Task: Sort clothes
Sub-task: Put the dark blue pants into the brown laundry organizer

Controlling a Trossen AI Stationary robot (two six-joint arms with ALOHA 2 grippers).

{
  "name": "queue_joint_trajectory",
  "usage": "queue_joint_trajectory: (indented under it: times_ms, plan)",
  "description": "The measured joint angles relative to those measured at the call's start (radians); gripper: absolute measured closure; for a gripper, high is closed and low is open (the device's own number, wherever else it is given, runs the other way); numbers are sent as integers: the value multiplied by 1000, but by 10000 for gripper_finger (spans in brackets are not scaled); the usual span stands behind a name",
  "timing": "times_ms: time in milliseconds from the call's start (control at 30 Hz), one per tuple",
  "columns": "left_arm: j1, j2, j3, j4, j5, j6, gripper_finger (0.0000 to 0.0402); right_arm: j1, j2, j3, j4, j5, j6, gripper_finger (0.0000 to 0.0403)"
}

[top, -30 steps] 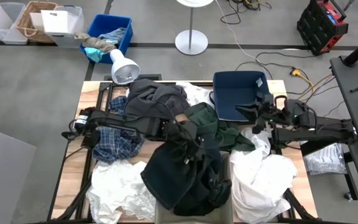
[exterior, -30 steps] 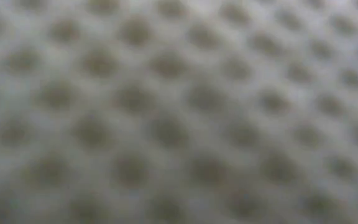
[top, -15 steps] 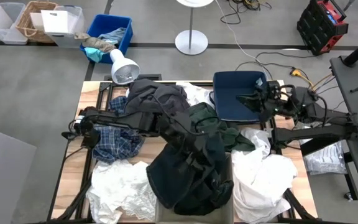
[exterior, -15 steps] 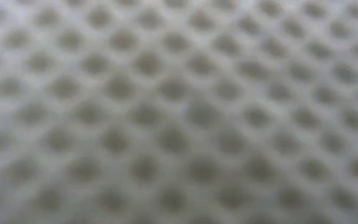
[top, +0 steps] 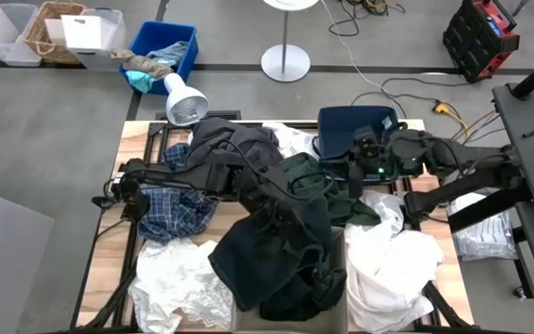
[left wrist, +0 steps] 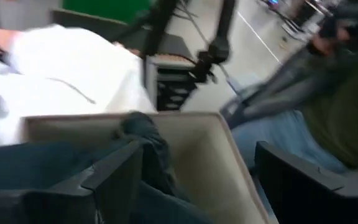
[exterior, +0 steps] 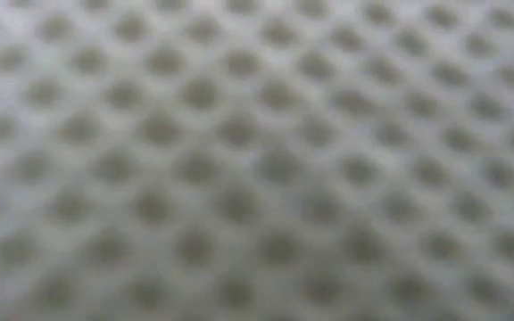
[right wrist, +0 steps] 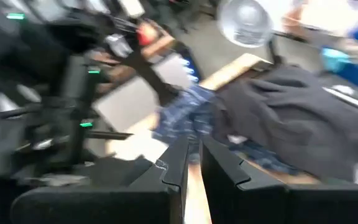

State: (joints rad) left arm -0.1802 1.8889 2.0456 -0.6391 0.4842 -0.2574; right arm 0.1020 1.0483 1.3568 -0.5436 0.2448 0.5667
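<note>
Clothes (top: pixel 276 250) crowd the table (top: pixel 133 139), seemingly overhanging its front edge.

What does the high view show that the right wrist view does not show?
Only the high view shows the navy bin. Only the right wrist view shows the right pincer shut and empty. Both show the charcoal grey garment, the plaid shirt and the lamp.

a lab or workshop is suggested by grey floor, loose cables (top: pixel 406 88), a red toolbox (top: pixel 482 37) and storage bins (top: pixel 165 51).
</note>
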Motion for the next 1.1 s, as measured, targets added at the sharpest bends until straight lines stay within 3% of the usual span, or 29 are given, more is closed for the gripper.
queue_joint_trajectory:
  times_ms: [167,267,333,433,600,667,933,1100]
  plan:
    - [-15,1,96,-82,119,-14,109,66,69,86,-134,99,46,369]
    - [-16,1,233,-348,176,-98,114,99,97,90,-137,100,105,369]
    - [-33,-4,315,-557,130,-118,118,125,128,88,-137,99,138,369]
    - [-59,-109,218,-641,27,-112,124,165,198,88,-129,90,149,369]
    - [-89,-276,83,-602,-373,-119,135,189,326,97,-116,65,177,369]
    - [-102,-319,43,-568,-477,-123,137,187,375,97,-111,21,181,369]
    - [-168,-407,-142,-326,-717,37,139,203,498,98,-95,-162,91,369]
    - [-185,-402,-324,-130,-731,155,155,237,537,101,-94,-157,-43,369]
